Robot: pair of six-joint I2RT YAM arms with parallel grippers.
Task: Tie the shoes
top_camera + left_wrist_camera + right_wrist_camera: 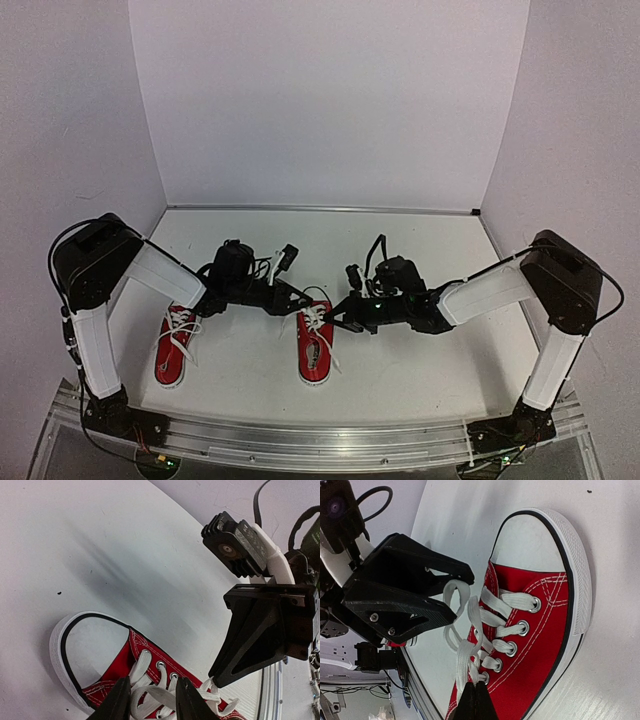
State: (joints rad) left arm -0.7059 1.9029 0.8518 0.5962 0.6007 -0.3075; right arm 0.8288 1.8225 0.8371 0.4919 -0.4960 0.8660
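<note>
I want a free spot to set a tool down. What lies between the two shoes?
Nothing: in the top view, the table between the left shoe and the right shoe is bare.

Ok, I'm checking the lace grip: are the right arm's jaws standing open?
No, the right jaws meet tip to tip, pinching a strand of white lace.

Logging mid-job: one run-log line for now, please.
left gripper: open, astride lace | right gripper: shut on lace | middle shoe: no bow yet | left shoe: no gripper near
</note>
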